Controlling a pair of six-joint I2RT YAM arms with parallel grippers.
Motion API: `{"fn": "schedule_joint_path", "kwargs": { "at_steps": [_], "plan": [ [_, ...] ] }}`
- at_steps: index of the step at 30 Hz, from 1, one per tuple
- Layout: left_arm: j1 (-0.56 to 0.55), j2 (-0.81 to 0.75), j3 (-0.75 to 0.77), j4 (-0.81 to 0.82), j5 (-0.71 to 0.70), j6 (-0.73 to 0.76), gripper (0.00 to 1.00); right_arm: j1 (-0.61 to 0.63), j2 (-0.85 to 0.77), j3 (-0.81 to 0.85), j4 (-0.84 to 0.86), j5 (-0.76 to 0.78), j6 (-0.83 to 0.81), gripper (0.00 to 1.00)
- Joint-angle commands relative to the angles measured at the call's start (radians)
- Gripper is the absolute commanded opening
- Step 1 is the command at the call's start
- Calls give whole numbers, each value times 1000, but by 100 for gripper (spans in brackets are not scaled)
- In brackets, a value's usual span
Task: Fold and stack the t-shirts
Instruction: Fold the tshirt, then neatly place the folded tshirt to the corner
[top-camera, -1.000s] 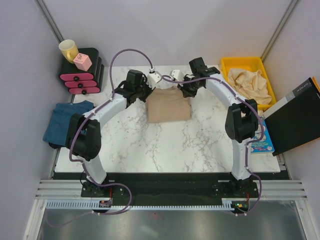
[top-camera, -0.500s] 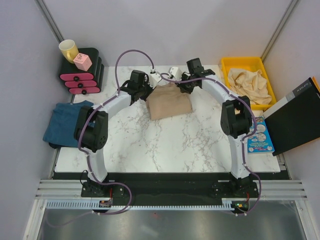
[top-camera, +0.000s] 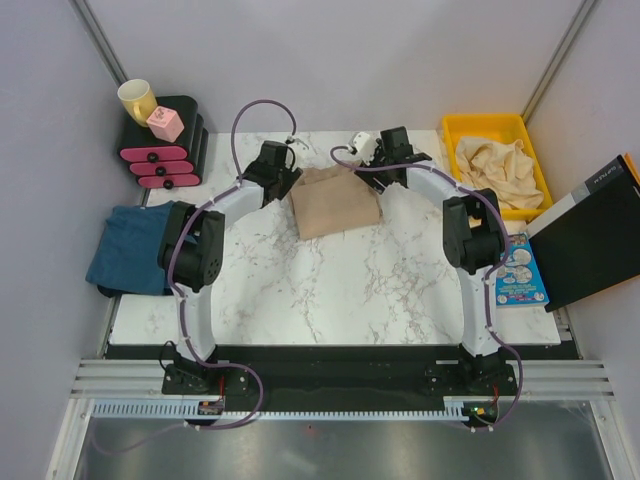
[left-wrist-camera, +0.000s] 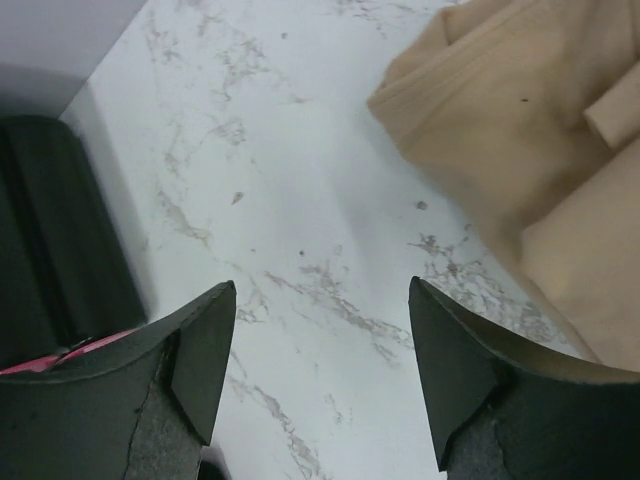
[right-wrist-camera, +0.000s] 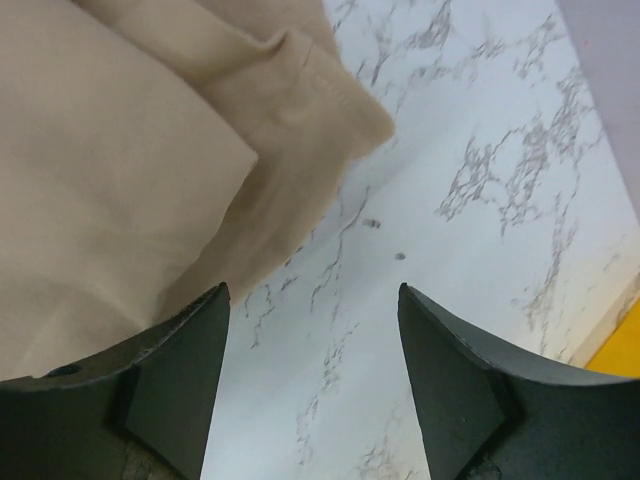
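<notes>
One marble table (top-camera: 340, 290), grey-veined. At its far middle lies a folded tan t-shirt (top-camera: 337, 205). A teal-blue t-shirt (top-camera: 125, 245) is bunched at the table's left edge. Crumpled beige t-shirts (top-camera: 500, 165) fill the yellow bin (top-camera: 455, 125) at far right. My left pincer (left-wrist-camera: 320, 300) is spread and empty over bare marble, just left of the tan shirt. My right pincer (right-wrist-camera: 312, 295) is spread and empty, beside its right corner.

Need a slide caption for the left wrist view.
Open left jaws over the marble table, empty, the tan t-shirt lying beside them.
</notes>
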Motion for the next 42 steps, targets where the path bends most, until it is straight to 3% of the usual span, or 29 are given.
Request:
{"fn": "schedule_joint_path", "kwargs": {
  "at_steps": [1,4,8,11,15,23,27,30,34,42],
  "plan": [
    [1,-96,-18,91,-88,5,77,4,-114,-59,65,63,22,75],
    [-4,-149,-4,11,-15,-11,77,-4,-163,-89,1,36,2,75],
    [-7,-173,64,-253,239,-61,74,-21,-218,-104,-77,6,17,74],
    [-11,-212,29,-362,424,-96,72,-50,-247,-106,-132,-13,53,75],
    [5,-206,-1,-435,535,-156,73,-99,-246,-61,-315,-184,109,75],
    [122,-111,44,-426,697,-412,70,-128,-247,-26,-519,-412,81,75],
    [159,-33,56,-378,777,-532,72,-128,-246,-23,-562,-424,63,75],
    [173,4,70,-341,837,-612,81,-128,-251,-33,-577,-428,45,75],
    [179,66,103,-303,918,-692,84,-128,-255,-27,-613,-437,29,75],
    [191,143,145,-185,969,-833,95,-130,-206,115,-830,-395,-81,75]
  ]
}}
